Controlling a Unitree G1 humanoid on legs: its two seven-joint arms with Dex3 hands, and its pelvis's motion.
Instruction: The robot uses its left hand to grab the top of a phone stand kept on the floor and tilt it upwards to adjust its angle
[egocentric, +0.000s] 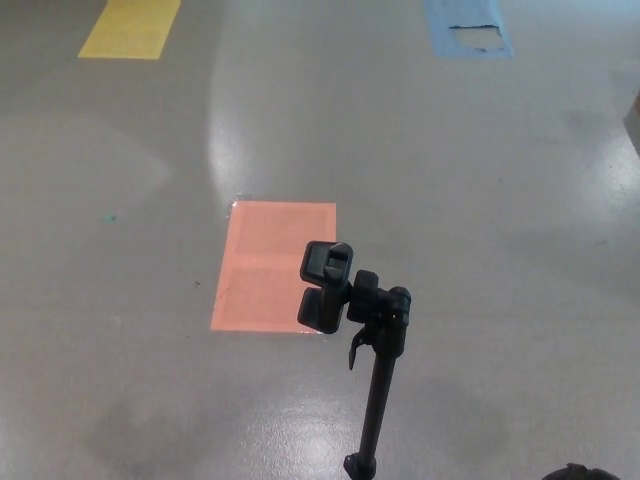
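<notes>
On the grey glossy floor (480, 200) stands a black phone stand with a thin pole and a clamp head (352, 300), near the lower middle of the view, just beside the right lower corner of a salmon-pink rectangle of tape (270, 262). The left hand is not visible. Of the right hand (578, 472) only a dark sliver shows at the bottom edge, so I cannot tell its state.

A glossy grey floor (480, 200) fills the view, with a pale sheen of light across it. An orange rectangle (270, 262) lies at centre, a yellow patch (130, 27) at top left, a blue patch (468, 28) at top right.
</notes>
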